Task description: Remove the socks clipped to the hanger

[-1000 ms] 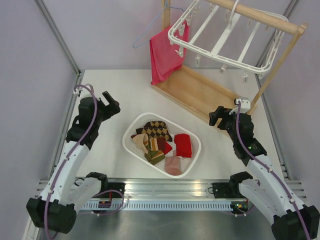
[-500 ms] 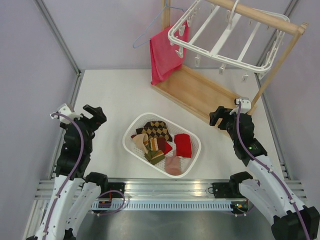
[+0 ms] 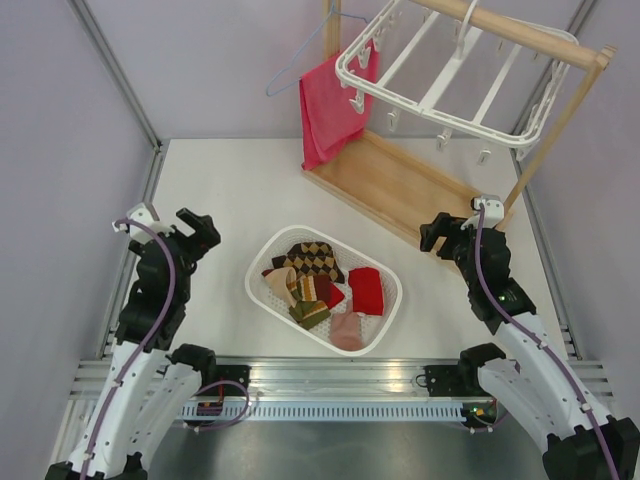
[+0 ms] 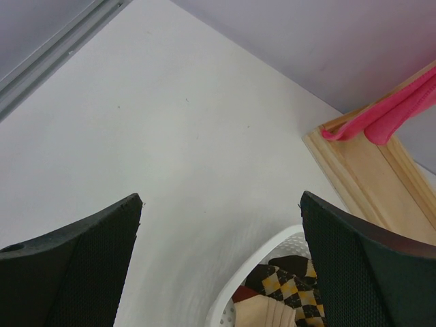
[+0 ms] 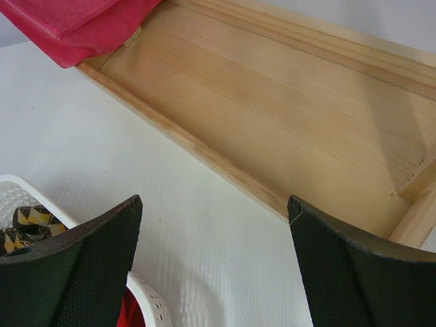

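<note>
The socks (image 3: 322, 282) lie piled in a white basket (image 3: 262, 294) in the middle of the table: argyle, striped, red and pale pink ones. The white hanger (image 3: 445, 75) hangs from the wooden stand at the back right, its clips bare of socks. My left gripper (image 3: 197, 232) is open and empty, left of the basket. My right gripper (image 3: 440, 232) is open and empty, right of the basket, near the stand's base. The left wrist view shows an argyle sock (image 4: 289, 283) and the basket rim (image 4: 255, 276); the right wrist view shows the rim (image 5: 146, 303).
A wooden stand with a tray base (image 3: 400, 185) fills the back right. A red-pink towel (image 3: 330, 110) hangs on a thin wire hanger (image 3: 290, 72) at its left end. Pale lavender walls close the sides and back.
My left arm has pulled back toward the near left from beside the basket, then shifted slightly right. The right arm has stayed still. The hanger's clips swing slightly.
</note>
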Controlling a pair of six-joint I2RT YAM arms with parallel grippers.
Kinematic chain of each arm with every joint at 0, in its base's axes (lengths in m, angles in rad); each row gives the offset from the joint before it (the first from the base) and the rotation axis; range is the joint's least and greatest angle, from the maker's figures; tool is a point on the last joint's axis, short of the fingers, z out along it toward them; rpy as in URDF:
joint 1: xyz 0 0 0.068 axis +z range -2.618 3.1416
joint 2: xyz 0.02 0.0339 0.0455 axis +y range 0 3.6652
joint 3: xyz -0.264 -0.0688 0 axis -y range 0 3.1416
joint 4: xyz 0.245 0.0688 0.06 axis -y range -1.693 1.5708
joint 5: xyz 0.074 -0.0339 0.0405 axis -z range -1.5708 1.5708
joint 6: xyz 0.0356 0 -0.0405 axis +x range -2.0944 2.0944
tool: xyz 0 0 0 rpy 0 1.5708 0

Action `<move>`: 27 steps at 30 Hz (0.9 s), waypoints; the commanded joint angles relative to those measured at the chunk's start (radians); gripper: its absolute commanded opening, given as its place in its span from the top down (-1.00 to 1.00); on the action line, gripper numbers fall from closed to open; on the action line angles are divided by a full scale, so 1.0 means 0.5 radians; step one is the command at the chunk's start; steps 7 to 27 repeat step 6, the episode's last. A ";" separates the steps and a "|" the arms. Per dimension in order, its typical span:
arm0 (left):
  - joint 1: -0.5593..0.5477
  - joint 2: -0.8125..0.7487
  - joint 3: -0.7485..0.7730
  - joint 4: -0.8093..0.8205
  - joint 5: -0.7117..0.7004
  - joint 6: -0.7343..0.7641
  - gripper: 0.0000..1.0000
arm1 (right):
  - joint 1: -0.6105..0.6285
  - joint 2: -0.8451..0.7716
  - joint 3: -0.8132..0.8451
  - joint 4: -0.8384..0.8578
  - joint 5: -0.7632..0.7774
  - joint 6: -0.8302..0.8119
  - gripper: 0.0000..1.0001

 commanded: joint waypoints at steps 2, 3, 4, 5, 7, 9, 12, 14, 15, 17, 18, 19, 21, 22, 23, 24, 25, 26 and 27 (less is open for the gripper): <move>-0.014 -0.042 -0.043 0.100 0.021 0.084 -1.00 | -0.012 -0.012 0.036 -0.007 0.027 -0.010 -0.81; -0.014 -0.036 -0.043 0.100 0.021 0.081 -1.00 | -0.015 -0.012 0.036 -0.007 0.027 -0.010 -0.81; -0.014 -0.024 -0.043 0.100 0.006 0.063 -1.00 | -0.012 -0.015 0.036 -0.007 0.027 -0.010 -0.81; -0.014 -0.014 -0.040 0.100 -0.001 0.057 -1.00 | -0.012 -0.012 0.036 -0.010 0.030 -0.014 -0.81; -0.014 -0.005 -0.037 0.100 -0.004 0.051 -1.00 | -0.012 -0.018 0.033 -0.010 0.030 -0.014 -0.81; -0.014 -0.005 -0.037 0.100 -0.004 0.051 -1.00 | -0.012 -0.018 0.033 -0.010 0.030 -0.014 -0.81; -0.014 -0.005 -0.037 0.100 -0.004 0.051 -1.00 | -0.012 -0.018 0.033 -0.010 0.030 -0.014 -0.81; -0.014 -0.005 -0.037 0.100 -0.004 0.051 -1.00 | -0.012 -0.018 0.033 -0.010 0.030 -0.014 -0.81; -0.014 -0.005 -0.037 0.100 -0.004 0.051 -1.00 | -0.012 -0.018 0.033 -0.010 0.030 -0.014 -0.81; -0.014 -0.005 -0.037 0.100 -0.004 0.051 -1.00 | -0.012 -0.018 0.033 -0.010 0.030 -0.014 -0.81; -0.014 -0.005 -0.037 0.100 -0.004 0.051 -1.00 | -0.012 -0.018 0.033 -0.010 0.030 -0.014 -0.81; -0.014 -0.005 -0.037 0.100 -0.004 0.051 -1.00 | -0.012 -0.018 0.033 -0.010 0.030 -0.014 -0.81; -0.014 -0.005 -0.037 0.100 -0.004 0.051 -1.00 | -0.012 -0.018 0.033 -0.010 0.030 -0.014 -0.81; -0.014 -0.005 -0.037 0.100 -0.004 0.051 -1.00 | -0.012 -0.018 0.033 -0.010 0.030 -0.014 -0.81; -0.014 -0.005 -0.037 0.100 -0.004 0.051 -1.00 | -0.012 -0.018 0.033 -0.010 0.030 -0.014 -0.81; -0.014 -0.005 -0.037 0.100 -0.004 0.051 -1.00 | -0.012 -0.018 0.033 -0.010 0.030 -0.014 -0.81; -0.014 -0.005 -0.037 0.100 -0.004 0.051 -1.00 | -0.012 -0.018 0.033 -0.010 0.030 -0.014 -0.81; -0.014 -0.005 -0.037 0.100 -0.004 0.051 -1.00 | -0.012 -0.018 0.033 -0.010 0.030 -0.014 -0.81; -0.014 -0.005 -0.037 0.100 -0.004 0.051 -1.00 | -0.012 -0.018 0.033 -0.010 0.030 -0.014 -0.81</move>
